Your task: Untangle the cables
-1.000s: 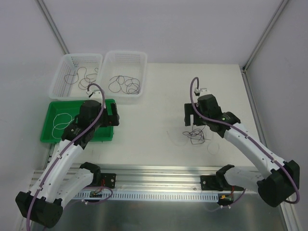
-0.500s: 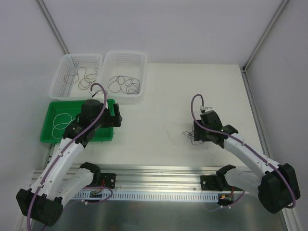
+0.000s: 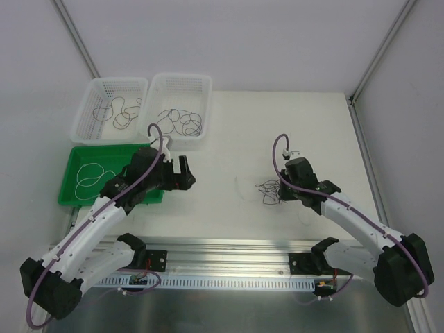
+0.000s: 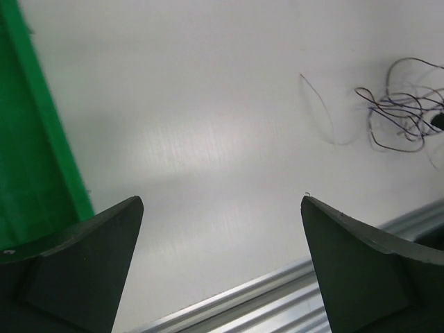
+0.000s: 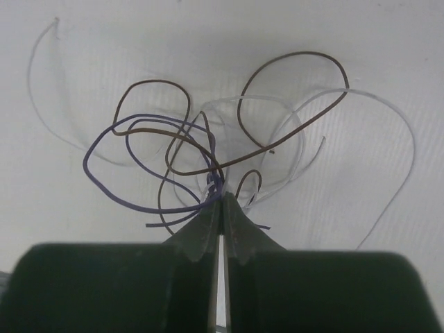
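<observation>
- Purple, brown and white cables [image 5: 208,149] lie in 1 loose tangle on the table [image 3: 229,132], right of its middle, at the tips of the right gripper [image 5: 220,202].
- That gripper's fingers are pressed together, with purple and brown strands pinched between their tips. 1 second ago they stood apart above the tangle.
- The right arm has come down and drawn in since then, and its wrist now sits low over the table.
- 1 pale strand [image 4: 320,111] curves just left of the tangle. I cannot tell whether it joins the tangle.
- The left gripper [image 4: 220,205] has its jaws wide apart and holds nothing, the same as 1 second ago.
- The left arm has swung right. Its gripper was over the green tray [image 3: 76,154] and now hangs over bare table just past the tray's right edge, well apart from the tangle.
- A white loop [image 3: 89,175] lies in the tray, and dark loops [image 3: 180,123] lie in the 2 white baskets [image 3: 82,114] behind it. None of these has moved.
</observation>
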Controlling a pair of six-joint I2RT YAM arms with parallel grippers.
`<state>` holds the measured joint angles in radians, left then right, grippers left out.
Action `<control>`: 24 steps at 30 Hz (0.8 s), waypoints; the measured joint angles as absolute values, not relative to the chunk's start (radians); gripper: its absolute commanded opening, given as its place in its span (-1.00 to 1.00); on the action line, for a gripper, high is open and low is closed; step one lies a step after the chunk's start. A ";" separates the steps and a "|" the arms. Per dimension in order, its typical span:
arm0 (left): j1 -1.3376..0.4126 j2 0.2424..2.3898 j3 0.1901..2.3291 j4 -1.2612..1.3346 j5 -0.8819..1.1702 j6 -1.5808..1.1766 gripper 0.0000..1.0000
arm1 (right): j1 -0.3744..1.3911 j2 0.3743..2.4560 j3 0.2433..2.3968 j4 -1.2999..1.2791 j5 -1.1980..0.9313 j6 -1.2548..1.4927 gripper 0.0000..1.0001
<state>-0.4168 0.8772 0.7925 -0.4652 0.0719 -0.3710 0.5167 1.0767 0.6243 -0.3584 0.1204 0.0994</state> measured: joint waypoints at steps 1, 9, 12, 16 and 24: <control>-0.454 0.876 0.784 -0.451 0.070 -0.397 0.98 | 0.529 1.066 0.625 -0.355 0.116 0.102 -0.99; -0.765 0.979 0.684 -0.316 -0.089 -0.706 0.96 | 0.627 0.994 0.636 -0.326 0.116 0.142 -0.99; -0.831 1.080 0.681 -0.240 -0.168 -0.801 0.88 | 0.661 0.990 0.636 -0.311 0.116 0.158 -0.99; -0.878 1.241 0.690 -0.135 -0.240 -0.889 0.79 | 0.707 0.987 0.636 -0.294 0.124 0.173 -0.98; -0.905 1.533 0.814 -0.070 -0.377 -0.948 0.65 | 0.770 0.978 0.636 -0.276 0.141 0.191 -0.99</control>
